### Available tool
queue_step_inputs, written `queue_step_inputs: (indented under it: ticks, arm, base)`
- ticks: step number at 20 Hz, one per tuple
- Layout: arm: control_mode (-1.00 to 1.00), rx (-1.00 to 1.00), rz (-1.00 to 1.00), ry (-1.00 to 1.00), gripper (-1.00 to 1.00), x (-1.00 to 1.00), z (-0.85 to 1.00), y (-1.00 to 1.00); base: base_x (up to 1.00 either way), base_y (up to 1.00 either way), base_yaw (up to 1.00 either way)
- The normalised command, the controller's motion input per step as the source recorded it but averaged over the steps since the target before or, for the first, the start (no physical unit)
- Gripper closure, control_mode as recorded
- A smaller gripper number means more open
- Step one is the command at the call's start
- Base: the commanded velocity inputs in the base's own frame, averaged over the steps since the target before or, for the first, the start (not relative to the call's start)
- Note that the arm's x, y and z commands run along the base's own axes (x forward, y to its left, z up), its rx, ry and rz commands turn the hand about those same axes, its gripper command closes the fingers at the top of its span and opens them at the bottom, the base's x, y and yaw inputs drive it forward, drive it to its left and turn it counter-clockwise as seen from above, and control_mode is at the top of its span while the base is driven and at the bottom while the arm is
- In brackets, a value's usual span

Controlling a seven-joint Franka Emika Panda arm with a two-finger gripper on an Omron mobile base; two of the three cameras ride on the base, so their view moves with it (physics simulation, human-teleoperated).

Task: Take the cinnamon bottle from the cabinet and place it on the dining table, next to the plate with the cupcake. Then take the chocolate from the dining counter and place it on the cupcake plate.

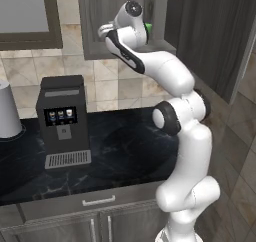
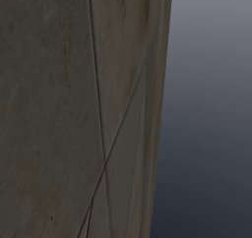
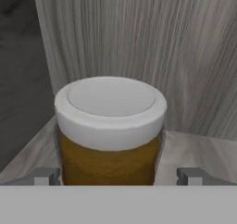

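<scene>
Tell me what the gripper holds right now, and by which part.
Cannot be told for sure. The cinnamon bottle stands between the fingertips of the gripper, which flank its brown body below the lid; contact isn't visible.

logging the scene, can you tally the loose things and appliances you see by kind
small brown cylindrical jar with pale lid: 1
black coffee machine with a small screen: 1
green object behind the arm in the grey cabinet niche: 1
pale grey cylindrical container at the worktop's left edge: 1
total: 4
</scene>
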Motion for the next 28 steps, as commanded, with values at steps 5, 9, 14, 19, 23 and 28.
queue_step_inputs:
  ticks: [5,9,14,19,23,28]
  arm:
    - [-1.0,0.0,0.0,0.0,1.0,0.19,-0.08,0.08]
    - [-1.0,0.0,0.0,0.01,1.0,0.02,-0.02,0.02]
    - [-1.0,0.0,0.0,-0.01,1.0,-0.2,-0.08,-0.12]
    - [-1.0,0.0,0.0,-0.08,1.0,-0.92,-0.24,-0.4]
    - [-1.0,0.0,0.04,-0.15,1.0,-1.0,-0.35,-0.33]
    - [-1.0,0.02,0.1,-0.13,1.0,-1.0,-0.31,-0.24]
  base:
    - [0.0,0.0,0.0]
    - [0.0,0.0,0.0]
    - [0.0,0.0,0.0]
    - [0.0,0.0,0.0]
    - [0.0,0.0,0.0]
    - [0.0,0.0,0.0]
